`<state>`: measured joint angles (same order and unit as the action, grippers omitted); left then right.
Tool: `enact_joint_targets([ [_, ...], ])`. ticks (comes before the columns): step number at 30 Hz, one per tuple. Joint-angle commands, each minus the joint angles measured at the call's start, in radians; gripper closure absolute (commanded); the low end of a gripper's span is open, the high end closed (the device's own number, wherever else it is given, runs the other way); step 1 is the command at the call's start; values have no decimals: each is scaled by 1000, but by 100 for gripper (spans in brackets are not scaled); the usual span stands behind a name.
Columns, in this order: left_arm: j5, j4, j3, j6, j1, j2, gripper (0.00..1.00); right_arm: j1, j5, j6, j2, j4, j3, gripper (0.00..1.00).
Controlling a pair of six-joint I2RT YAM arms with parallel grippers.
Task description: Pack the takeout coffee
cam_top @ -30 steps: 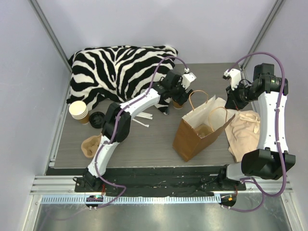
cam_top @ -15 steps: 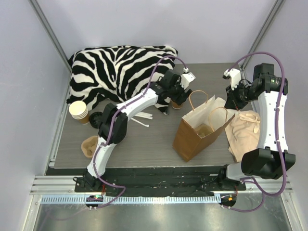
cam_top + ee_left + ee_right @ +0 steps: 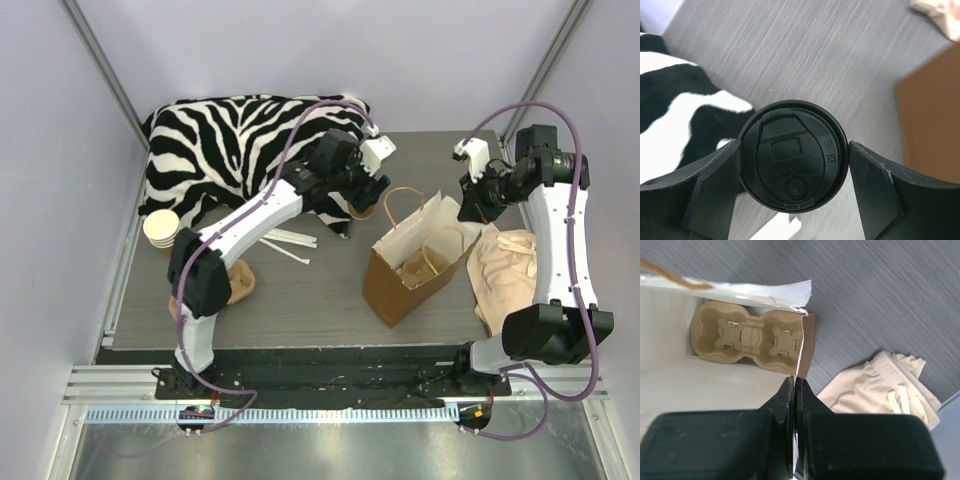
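A grey wood-grain table [image 3: 300, 295] sits between pale walls. Far left of the brown paper bag [image 3: 395, 290] sprawls a zebra-striped blanket [image 3: 230, 140]. Just left of the bag's open mouth, the left gripper [image 3: 362, 192] clamps the takeout coffee [image 3: 792, 157], one finger against each side at its black lid. Inside the bag lies a pulp cup carrier [image 3: 747, 337]. At the bag's right rim, the right gripper [image 3: 794, 390] pinches the paper edge between pressed-together fingers. The cup should probably cross the rim upright, then sink straight into a carrier socket while the right arm holds the mouth wide; tilting risks a spill.
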<state>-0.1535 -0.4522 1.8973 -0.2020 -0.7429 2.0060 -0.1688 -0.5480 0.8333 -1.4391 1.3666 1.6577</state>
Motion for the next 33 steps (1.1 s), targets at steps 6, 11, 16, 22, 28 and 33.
enact_joint_targets([
  [6, -93, -144, -229, -50, 42, -353, 26, 146, -36, 36, -17, 137, 63, 99],
  [11, -136, -206, -377, -51, 46, -521, 26, 228, -49, 40, -50, 127, 102, 99],
  [16, -224, -204, -564, -42, 80, -744, 25, 301, -58, 27, -92, 111, 160, 99],
  [22, -311, -171, -811, -218, 119, -944, 21, 410, -38, -5, -124, 75, 191, 99],
  [28, -328, -19, -1027, -318, 119, -1033, 20, 474, -17, -49, -139, 46, 198, 99],
  [33, -353, 17, -1106, -349, 119, -1020, 19, 492, -7, -69, -145, 43, 195, 99],
])
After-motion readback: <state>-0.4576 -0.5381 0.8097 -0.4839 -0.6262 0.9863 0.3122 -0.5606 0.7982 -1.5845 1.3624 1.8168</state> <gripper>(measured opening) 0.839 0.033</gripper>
